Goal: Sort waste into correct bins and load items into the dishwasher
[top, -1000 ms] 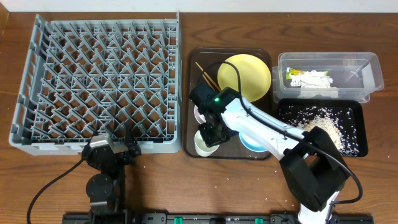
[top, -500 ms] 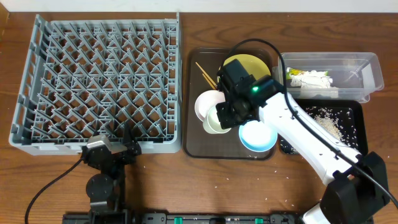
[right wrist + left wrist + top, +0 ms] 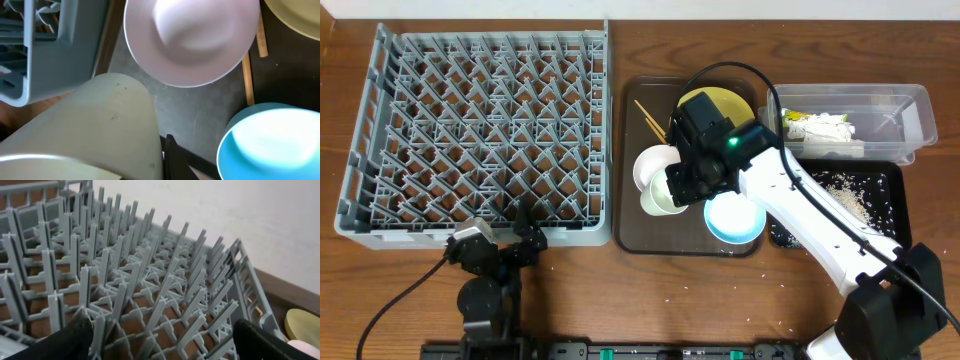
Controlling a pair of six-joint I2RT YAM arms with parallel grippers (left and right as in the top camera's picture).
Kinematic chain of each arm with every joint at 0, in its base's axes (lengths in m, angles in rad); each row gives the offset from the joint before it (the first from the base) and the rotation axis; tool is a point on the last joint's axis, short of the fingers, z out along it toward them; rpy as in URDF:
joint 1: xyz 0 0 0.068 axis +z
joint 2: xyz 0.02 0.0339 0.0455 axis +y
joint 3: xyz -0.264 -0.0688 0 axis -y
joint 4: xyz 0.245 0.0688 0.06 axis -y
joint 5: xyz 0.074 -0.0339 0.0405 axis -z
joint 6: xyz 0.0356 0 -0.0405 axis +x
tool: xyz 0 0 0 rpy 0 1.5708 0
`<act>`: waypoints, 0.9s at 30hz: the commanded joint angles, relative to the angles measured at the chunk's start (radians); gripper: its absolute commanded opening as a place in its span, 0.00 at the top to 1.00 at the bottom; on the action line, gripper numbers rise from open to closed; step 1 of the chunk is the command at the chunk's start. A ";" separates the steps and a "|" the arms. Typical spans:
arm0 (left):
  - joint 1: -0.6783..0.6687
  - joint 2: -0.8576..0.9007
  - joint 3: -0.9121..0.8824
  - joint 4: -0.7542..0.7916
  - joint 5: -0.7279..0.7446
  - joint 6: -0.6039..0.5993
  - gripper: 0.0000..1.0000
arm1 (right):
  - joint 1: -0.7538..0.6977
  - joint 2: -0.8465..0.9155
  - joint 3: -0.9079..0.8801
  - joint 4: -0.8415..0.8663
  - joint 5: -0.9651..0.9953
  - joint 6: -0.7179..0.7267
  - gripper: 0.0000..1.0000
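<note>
**A:** Right end effector (image 3: 682,188) is clamped on the small white cup (image 3: 663,196), over the brown tray (image 3: 640,236) — a loading step, I'd say.

**B:** Next it should carry the cup left to the dish rack (image 3: 480,130) — the white bowl (image 3: 650,165) just beside it and the rack wall stand in the way. Left end effector (image 3: 523,232) gapes wide, idle.

The grey dish rack (image 3: 480,130) looked like matt moulded plastic. The table (image 3: 620,295) showed smooth brown wood grain. The tub (image 3: 912,110) was clear plastic and the black tray (image 3: 892,232) glossy. The white bowl (image 3: 650,165) and light blue bowl (image 3: 735,218) looked smooth and glazed, the small white cup (image 3: 90,125) matt.
</note>
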 commanded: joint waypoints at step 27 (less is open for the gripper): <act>0.004 0.737 0.552 -0.017 0.509 -0.369 0.10 | -0.225 -0.011 0.000 0.179 -0.438 -0.114 0.99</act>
